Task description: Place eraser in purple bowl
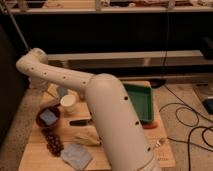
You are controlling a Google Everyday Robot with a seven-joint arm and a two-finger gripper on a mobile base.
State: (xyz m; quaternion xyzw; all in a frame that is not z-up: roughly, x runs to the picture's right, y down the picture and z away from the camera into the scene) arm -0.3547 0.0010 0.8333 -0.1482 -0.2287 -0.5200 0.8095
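The purple bowl (48, 117), dark maroon with a pale bluish inside, stands at the left of the wooden table (125, 150). My white arm (107, 112) rises from the bottom centre and bends at the far left (32, 62). From the bend it drops toward the table's back left corner. My gripper (49, 89) is there, behind and above the bowl, mostly hidden by the arm. I cannot make out the eraser.
A white cup (69, 103) stands right of the bowl. A black tool (80, 121) lies beside it. Dark grapes (52, 142) and a grey-blue cloth (76, 156) lie at the front left. A green tray (141, 102) sits at the back right. Cables (192, 125) cross the floor.
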